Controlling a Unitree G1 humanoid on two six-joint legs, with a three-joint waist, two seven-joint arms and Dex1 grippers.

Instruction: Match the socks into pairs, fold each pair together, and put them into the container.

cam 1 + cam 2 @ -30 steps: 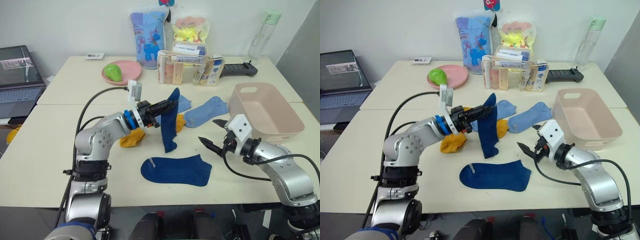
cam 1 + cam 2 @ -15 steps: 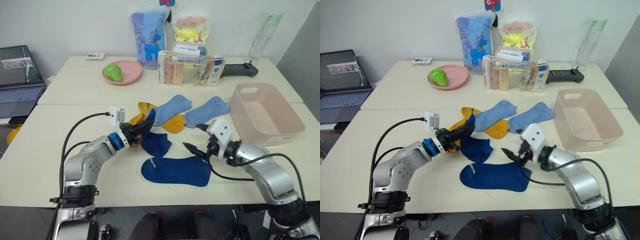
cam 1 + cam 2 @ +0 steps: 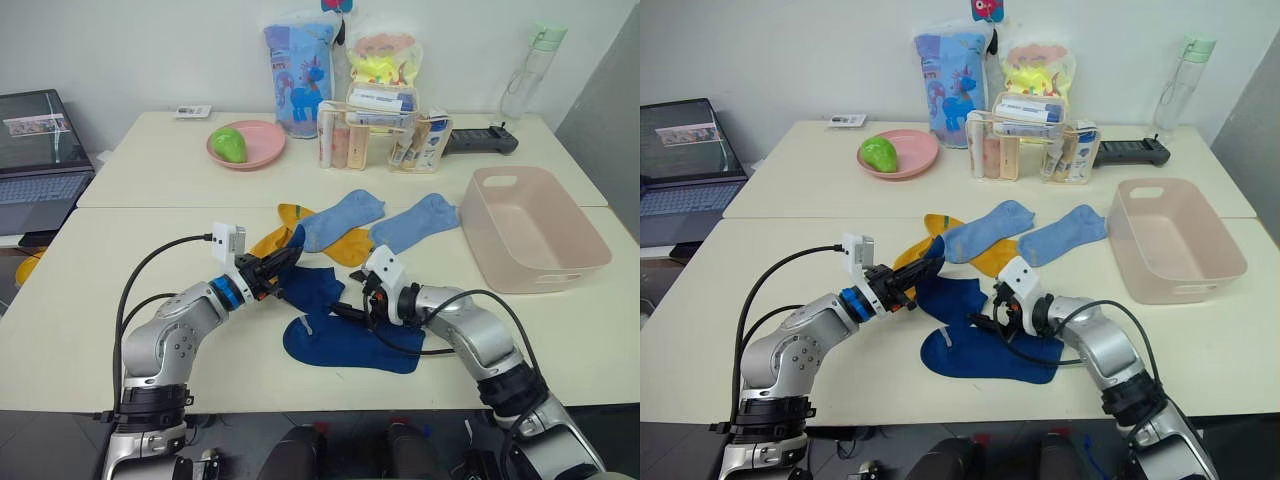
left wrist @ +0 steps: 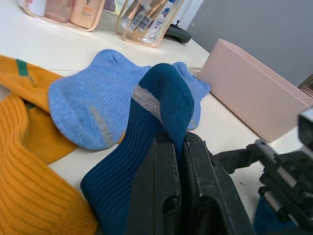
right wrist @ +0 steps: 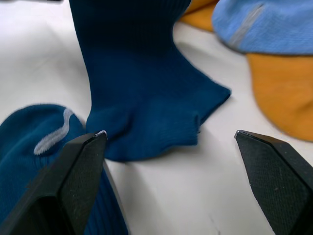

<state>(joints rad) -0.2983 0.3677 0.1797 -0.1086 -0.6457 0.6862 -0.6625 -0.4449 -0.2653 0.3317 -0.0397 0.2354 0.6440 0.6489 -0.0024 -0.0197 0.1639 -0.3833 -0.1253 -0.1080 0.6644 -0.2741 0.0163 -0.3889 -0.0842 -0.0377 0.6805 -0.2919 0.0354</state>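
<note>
My left end effector (image 4: 178, 147) is clamping the toe end of one navy blue sock (image 3: 312, 288). This sock is running from my fingers, near the yellow socks, down toward the front edge of the desk (image 3: 80, 330), and its cuff end is lying on the desk top. The second navy blue sock (image 3: 350, 343) is lying flat just in front of it, with its long axis across the desk, parallel to the front edge, and its grey-marked end toward my left.

My right end effector (image 5: 171, 161) is standing wide open, low over the desk, between the two navy socks; one finger is over the flat sock and it is holding nothing.

The left wrist view is showing the grey stripe on the clamped toe and the light blue sock (image 4: 93, 105) directly behind it. The right wrist view is showing the wavy cuff edge of the held sock and the bare strip of desk between the two navy socks.

Two mustard yellow socks (image 3: 345, 247) and two light blue socks (image 3: 415, 222) are lying overlapped behind the navy ones. The pink container (image 3: 535, 230) is sitting near the right edge of the desk, right beside the right-hand light blue sock, with almost no gap between.
</note>
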